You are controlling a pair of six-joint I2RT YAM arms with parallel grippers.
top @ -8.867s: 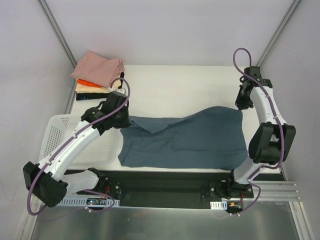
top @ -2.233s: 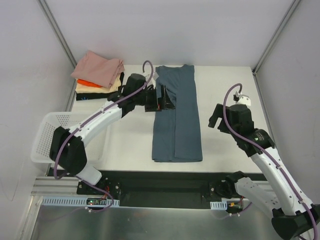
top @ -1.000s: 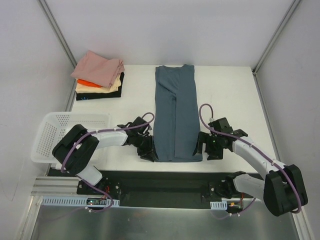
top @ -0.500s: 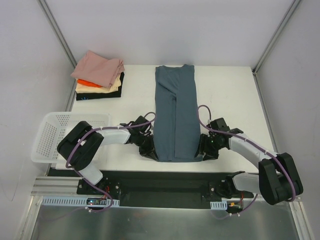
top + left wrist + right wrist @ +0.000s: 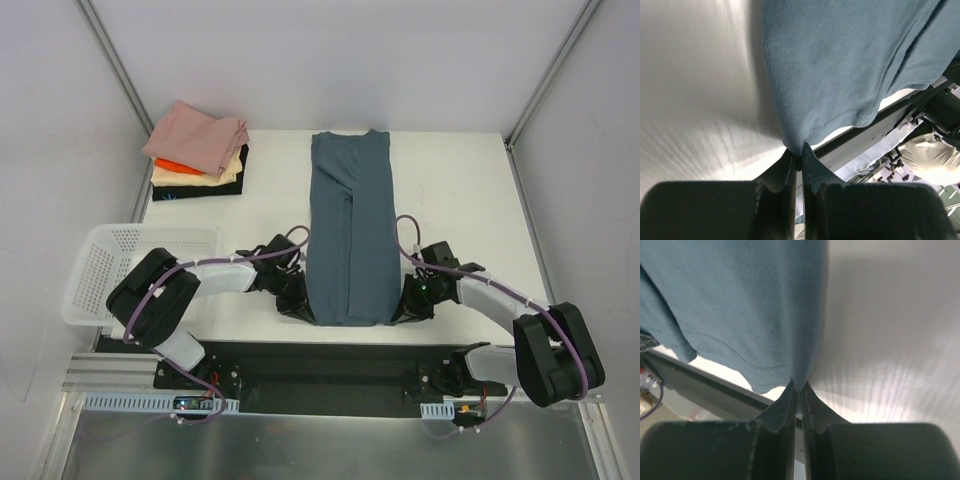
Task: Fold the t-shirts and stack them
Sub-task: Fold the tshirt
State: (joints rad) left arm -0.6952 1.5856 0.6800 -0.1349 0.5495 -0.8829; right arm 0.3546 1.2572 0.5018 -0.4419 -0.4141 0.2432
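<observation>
1. Far left, at the 8 o'clock edge of the table (image 5: 450, 200), sits the basket (image 5: 100, 270). At 10 o'clock is the stack (image 5: 200, 150), pink on top, with cream, orange and black below.
2. The left claw (image 5: 297, 305) lies low at the 7 o'clock corner of the blue tee (image 5: 348, 230), clenched on the hem there.
3. The blue tee is a long narrow strip down the middle, from 12 to 6 o'clock, with its sides folded in.
4. The right claw (image 5: 412, 305) mirrors the left at the 5 o'clock corner, pinched tight on the hem.
5. I'd say the crosswise fold is in hand, since both near corners are gripped. The next move calls for lifting them together and carrying the hem evenly towards 12 o'clock, so the strip halves without skewing.
6. From above, the claw tips show at the near corners. Only the wrist views show cloth bunched between closed jaws, and the hem stitching. They miss the stack and basket.
</observation>
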